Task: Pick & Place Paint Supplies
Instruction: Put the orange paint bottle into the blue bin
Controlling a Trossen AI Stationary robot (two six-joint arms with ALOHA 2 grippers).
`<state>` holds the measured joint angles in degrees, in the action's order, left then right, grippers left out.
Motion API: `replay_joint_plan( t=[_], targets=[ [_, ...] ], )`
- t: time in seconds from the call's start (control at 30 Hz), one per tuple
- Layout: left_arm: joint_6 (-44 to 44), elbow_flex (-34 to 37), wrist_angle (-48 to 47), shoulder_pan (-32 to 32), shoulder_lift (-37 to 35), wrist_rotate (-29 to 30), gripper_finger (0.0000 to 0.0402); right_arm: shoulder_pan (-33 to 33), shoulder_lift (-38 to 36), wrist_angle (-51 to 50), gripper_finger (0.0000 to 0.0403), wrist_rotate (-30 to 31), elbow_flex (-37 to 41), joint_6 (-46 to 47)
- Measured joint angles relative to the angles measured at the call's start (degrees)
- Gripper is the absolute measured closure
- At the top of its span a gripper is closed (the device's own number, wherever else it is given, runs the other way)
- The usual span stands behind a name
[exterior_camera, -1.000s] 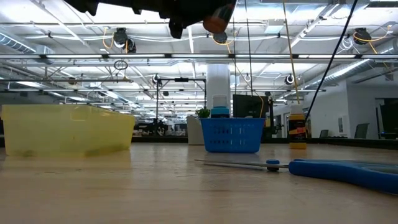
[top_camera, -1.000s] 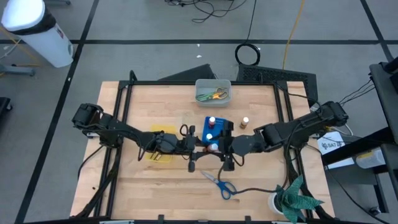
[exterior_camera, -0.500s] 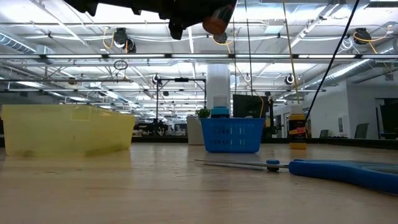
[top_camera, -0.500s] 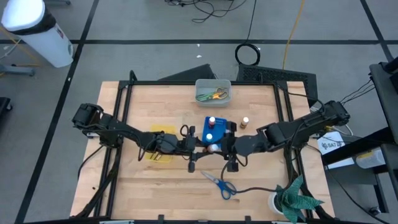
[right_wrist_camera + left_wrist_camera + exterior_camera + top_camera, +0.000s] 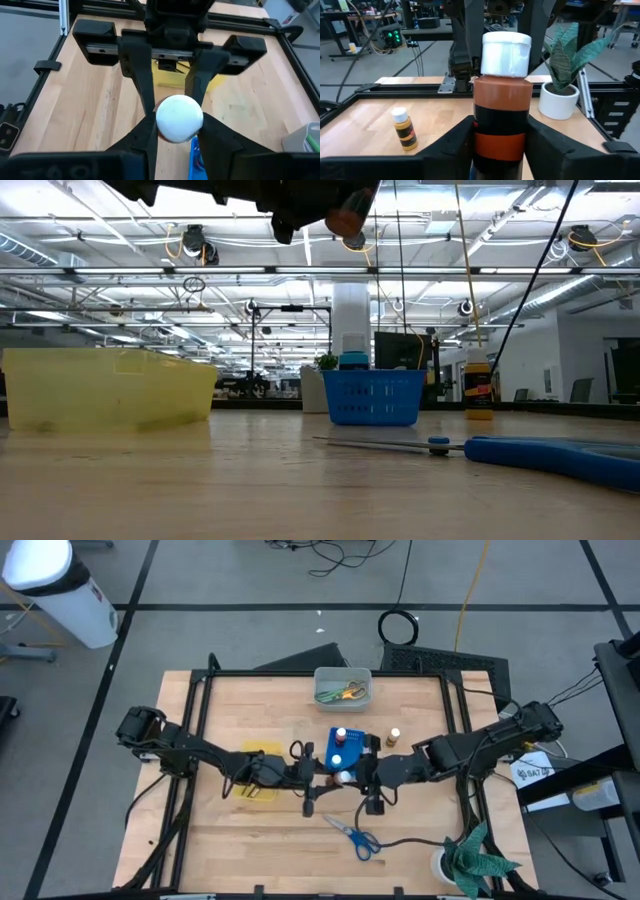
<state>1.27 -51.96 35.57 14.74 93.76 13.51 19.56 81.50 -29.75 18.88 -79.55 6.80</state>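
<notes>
A small paint bottle (image 5: 343,778) with a white top and an orange-brown body with a dark label is held tilted in the air between both grippers, over the table's middle. In the low view its base (image 5: 346,218) shows high above the table. My left gripper (image 5: 326,780) comes at it from the left and my right gripper (image 5: 359,778) from the right, the right closing on it, the left opening. Red and blue bottles (image 5: 340,733) stand in the blue tray (image 5: 332,743). Another small bottle (image 5: 394,737) stands on the table. Blue scissors (image 5: 355,836) lie flat nearer the near edge. My left gripper (image 5: 500,142) is opening around the lower body (image 5: 500,117) of the bottle between its two fingers, coming level from the table's left. The bottle is tilted and lifted clear. My right gripper (image 5: 179,140) has one finger (image 5: 146,136) on each side of the bottle just under the white top (image 5: 179,118), coming from the table's right. The top hides the exact place of contact.
The grey bin (image 5: 322,674) near the far edge holds green and yellow scissors (image 5: 340,692). A yellow tray (image 5: 262,765) lies under the left arm. A potted plant (image 5: 470,860) stands at the near right corner. A black frame (image 5: 200,680) runs around the table.
</notes>
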Motion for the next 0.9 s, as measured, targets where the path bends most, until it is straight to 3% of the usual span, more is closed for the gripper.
replay_joint_plan(
  t=[0.2,0.43,0.53,0.9],
  targets=[
    [-0.83,-0.11,-3.09,-0.13,-3.98,0.9,0.0191,-3.29,-3.91,-7.5,0.03,-0.53,-0.02,3.09],
    [0.9,-0.04,-4.61,0.11,-6.15,-0.79,0.0156,-7.99,-5.27,-12.62,0.0373,1.01,0.0,4.26],
    [0.78,-0.04,-5.03,-0.04,-6.15,-0.18,0.0148,-9.17,-5.07,-13.75,0.0401,-1.31,0.02,4.41],
    [6.74,0.0,-8.08,0.0,-6.11,-1.58,0.0147,-8.93,-4.98,-17.3,0.0377,-5.23,0.83,3.26]
  ],
)
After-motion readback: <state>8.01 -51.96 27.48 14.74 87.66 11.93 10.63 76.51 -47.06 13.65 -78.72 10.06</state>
